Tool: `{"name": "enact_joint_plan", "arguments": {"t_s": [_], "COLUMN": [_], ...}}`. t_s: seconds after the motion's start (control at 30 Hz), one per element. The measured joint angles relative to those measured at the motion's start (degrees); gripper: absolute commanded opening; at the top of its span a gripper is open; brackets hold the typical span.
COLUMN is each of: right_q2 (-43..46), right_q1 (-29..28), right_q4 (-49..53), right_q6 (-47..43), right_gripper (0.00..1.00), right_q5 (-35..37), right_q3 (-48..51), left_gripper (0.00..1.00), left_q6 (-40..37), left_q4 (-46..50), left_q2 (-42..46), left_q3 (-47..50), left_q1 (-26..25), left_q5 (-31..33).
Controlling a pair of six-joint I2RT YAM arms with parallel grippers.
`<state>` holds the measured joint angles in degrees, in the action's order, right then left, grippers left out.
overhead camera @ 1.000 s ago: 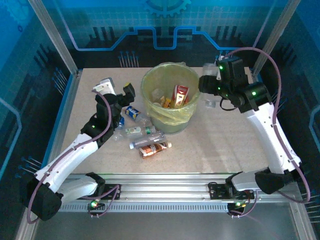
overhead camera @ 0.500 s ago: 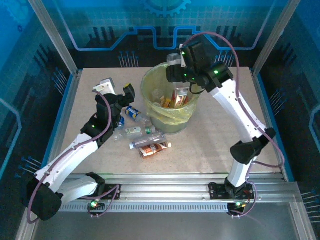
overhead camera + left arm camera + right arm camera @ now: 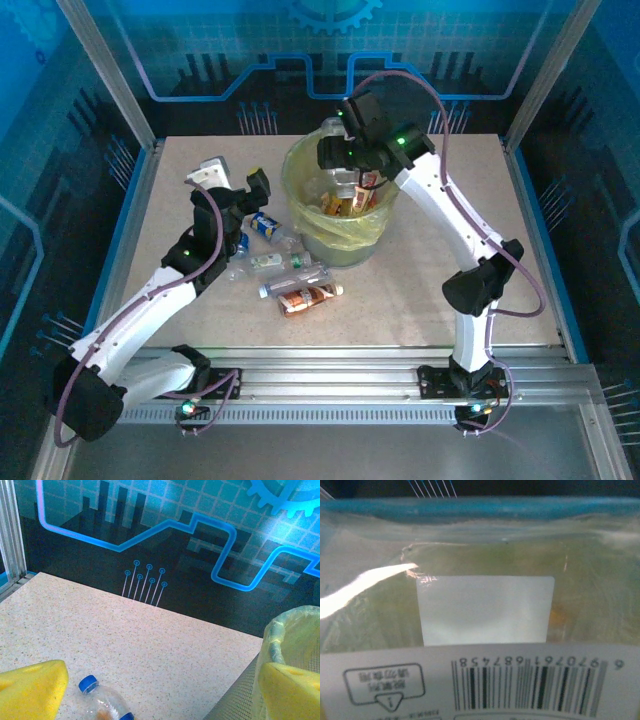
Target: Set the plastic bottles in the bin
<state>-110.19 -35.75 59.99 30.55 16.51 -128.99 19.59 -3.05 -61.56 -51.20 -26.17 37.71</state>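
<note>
My right claw (image 3: 333, 152) holds a clear pack (image 3: 485, 610) with a barcode label over the bin (image 3: 340, 240), upper centre of the top view. Released too near its edge, the pack could fall outside. My left claw (image 3: 160, 692) stands wide above a blue-capped bottle (image 3: 100, 702).

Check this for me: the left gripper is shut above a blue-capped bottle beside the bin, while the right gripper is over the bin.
The left gripper is open, not shut: the left wrist view shows its yellow pads wide apart, the blue-capped bottle low between them. The rest stands: the bin is beside it and the right gripper is over the bin.
</note>
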Motion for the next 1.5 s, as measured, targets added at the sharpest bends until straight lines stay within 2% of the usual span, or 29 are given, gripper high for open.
{"name": "enact_joint_plan", "arguments": {"t_s": [0.6, 0.97, 1.5], "right_q2": [-6.8, -7.0, -2.6], "right_q1": [-1.7, -1.7, -1.7], "right_q4": [-0.7, 0.7, 0.4], "right_q6": [1.6, 1.5, -1.5], "right_gripper": [0.76, 0.99, 1.0], "right_q5": [-1.5, 3.0, 6.2], "right_q3": [-0.8, -1.3, -1.2], "left_gripper": [0.99, 0.99, 0.99], "left_q6": [0.0, 0.0, 0.0], "left_q4": [0.3, 0.3, 0.4], "left_q2": [-0.6, -0.7, -0.8], "left_q3": [0.0, 0.0, 0.0], "left_q1": [0.2, 0.2, 0.3], "left_q5": [0.0, 0.0, 0.0]}}
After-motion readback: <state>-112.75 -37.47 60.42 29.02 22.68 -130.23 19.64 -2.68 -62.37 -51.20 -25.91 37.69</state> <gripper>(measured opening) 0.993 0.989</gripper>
